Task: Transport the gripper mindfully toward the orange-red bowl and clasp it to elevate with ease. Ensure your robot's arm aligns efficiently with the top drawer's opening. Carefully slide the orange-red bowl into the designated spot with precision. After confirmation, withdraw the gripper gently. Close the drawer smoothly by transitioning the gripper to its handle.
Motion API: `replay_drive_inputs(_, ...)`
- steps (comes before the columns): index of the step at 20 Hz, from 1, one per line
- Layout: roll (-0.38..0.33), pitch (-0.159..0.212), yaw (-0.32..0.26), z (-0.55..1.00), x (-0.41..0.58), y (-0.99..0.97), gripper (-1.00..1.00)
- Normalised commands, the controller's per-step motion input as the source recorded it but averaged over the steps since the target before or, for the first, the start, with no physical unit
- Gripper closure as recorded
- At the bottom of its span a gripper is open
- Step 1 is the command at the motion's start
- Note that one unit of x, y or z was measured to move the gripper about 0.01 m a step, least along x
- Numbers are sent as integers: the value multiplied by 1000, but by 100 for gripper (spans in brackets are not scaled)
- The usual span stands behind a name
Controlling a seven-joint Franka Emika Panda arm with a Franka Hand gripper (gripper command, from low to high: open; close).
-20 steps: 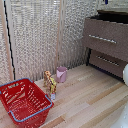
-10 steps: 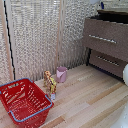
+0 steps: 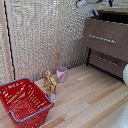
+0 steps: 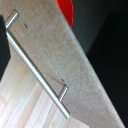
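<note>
Caught a sliver of the orange-red bowl point(image 4: 66, 11) in the wrist view, peeking over the far side of the top drawer point(image 4: 60, 55) front, down in the dark cavity behind it. Looked to be lying inside the drawer, apart from the handle point(image 4: 37, 65), though mostly hidden by the brown panel. Judged the carrying and the placing as done, then.

Saw nothing of the bowl anywhere in the exterior view. Found the robot's arm point(image 3: 90, 5) there only as a white mass up above the dresser, over the top drawer point(image 3: 107, 30). Could not make out the gripper's fingers in either picture, so could not tell whether spread or pressed together; nothing visibly pinched.

Read the drawer as still open, going by that dark gap behind the front panel. Handle point(image 3: 102, 38) untouched as far as shown, with the camera looking straight down onto it. Left to do, by this reading: settle onto the handle and push the drawer shut.

Noted the shorter drawer front point(image 3: 107, 65) below. Out on the counter, well apart from the dresser: a red plastic basket point(image 3: 22, 100) at the front corner on the exterior view's left, a pink cup point(image 3: 61, 74) near the back edge, a small yellow toy figure point(image 3: 50, 82) just beside the cup.
</note>
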Motion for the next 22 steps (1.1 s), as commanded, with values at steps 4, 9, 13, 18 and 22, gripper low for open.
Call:
replay_drive_inputs(4, -375, 127, 70, -209, 0, 269, -100)
replay_drive_inputs(9, -366, 156, 136, -209, -60, 122, -100)
replay_drive_inputs(13, -327, 157, 215, -272, -123, 0, -100)
replay_drive_inputs(18, -307, 159, 230, -320, -124, 0, -100)
replay_drive_inputs(22, -292, 173, 214, -343, -160, 4, -100)
